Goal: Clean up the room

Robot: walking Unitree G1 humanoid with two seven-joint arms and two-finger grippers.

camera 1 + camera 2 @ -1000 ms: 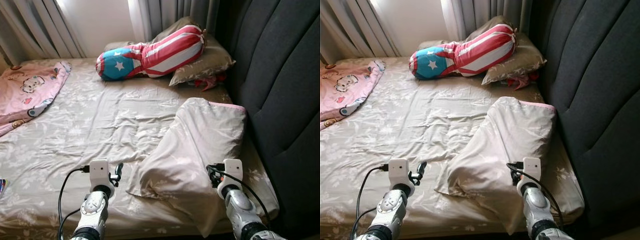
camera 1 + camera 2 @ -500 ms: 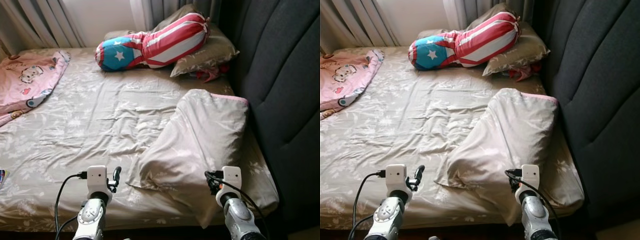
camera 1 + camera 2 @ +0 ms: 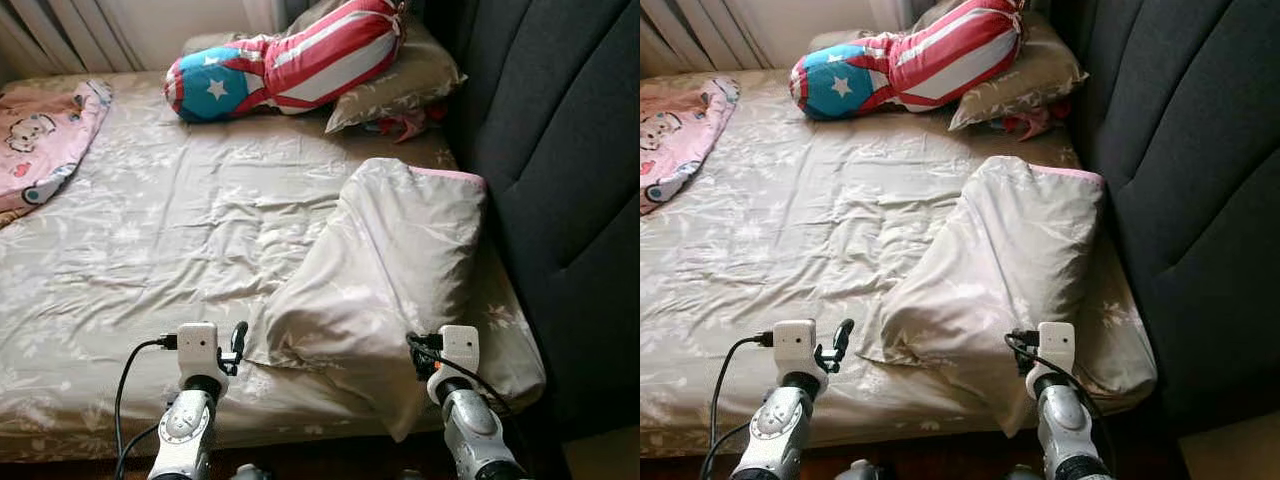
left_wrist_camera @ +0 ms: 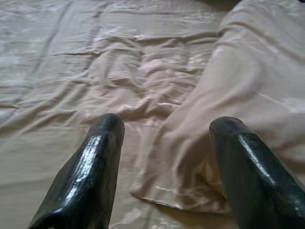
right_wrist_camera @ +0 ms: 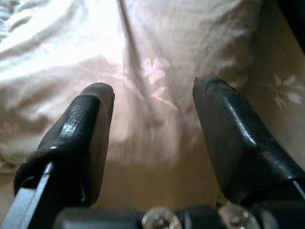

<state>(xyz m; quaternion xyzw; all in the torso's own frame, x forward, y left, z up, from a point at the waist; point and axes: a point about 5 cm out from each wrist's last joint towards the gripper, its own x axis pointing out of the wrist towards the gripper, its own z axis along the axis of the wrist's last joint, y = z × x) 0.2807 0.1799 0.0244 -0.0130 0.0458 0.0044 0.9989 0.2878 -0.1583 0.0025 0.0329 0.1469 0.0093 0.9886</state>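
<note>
A dark grey padded headboard (image 3: pixel 560 170) is rising along the bed's right side, while pale curtains (image 3: pixel 60 30) are hanging behind the far edge of the mattress. A strip of dark floor (image 3: pixel 1200 455) is showing at the near right corner, below the bed's edge.

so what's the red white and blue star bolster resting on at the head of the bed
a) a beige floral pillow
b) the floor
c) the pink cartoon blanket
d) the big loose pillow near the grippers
a, the star bolster lies with its striped end on the beige floral pillow by the dark headboard, apart from the pink blanket.
</note>
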